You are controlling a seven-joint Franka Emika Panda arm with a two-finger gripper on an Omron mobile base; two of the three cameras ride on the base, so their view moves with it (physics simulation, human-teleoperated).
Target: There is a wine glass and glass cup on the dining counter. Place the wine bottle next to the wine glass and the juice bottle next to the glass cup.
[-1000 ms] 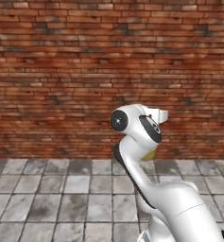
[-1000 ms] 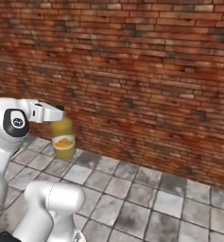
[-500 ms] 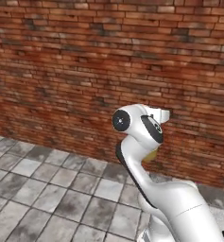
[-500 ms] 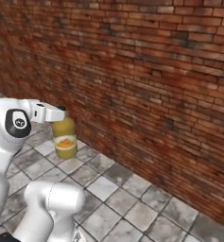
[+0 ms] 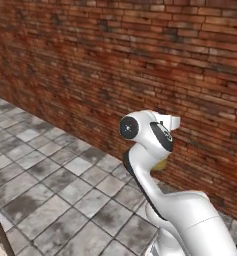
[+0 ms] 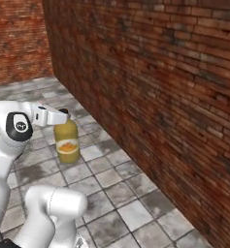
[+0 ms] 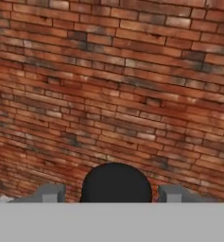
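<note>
**Juice bottle carried past the brick wall**

Gripper (image 6: 62, 115) is clamped on the juice bottle (image 6: 67, 142) just under its black cap (image 7: 116, 183), 2 fingertips (image 7: 49, 193) flanking it. Held from the side, the bottle hangs upright, likely so it can be set down standing. Beneath lies a grey tiled floor (image 6: 131, 203), beside a red brick wall (image 5: 140, 65).

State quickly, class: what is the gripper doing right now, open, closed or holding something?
Gripper: closed on the juice bottle near its black cap, carried clear of the tiled floor.
</note>
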